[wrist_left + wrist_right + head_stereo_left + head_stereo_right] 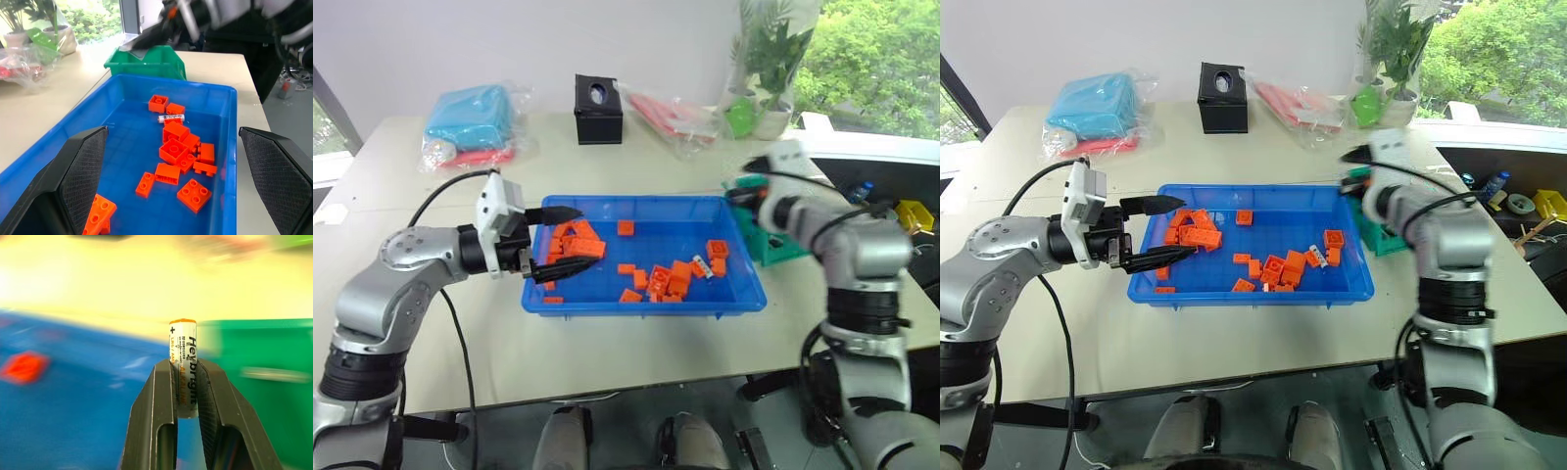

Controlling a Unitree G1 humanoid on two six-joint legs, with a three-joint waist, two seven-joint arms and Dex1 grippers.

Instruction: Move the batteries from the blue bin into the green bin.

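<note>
One battery (183, 363) pinched mid-barrel by right gripper (185, 377), left gripper (560, 240) agape; light, rigid, slick, another at bin's (607, 299) four o'clock.

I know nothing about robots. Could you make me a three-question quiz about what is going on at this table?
1. True or false: the right gripper is empty.
2. What lies among the orange bricks in the blue bin? A spoon, B battery, C key.
3. Which gripper is open over the blue bin?

Key
1. False: it is shut on a battery, near the green bin.
2. B, one battery.
3. The left gripper.
</note>
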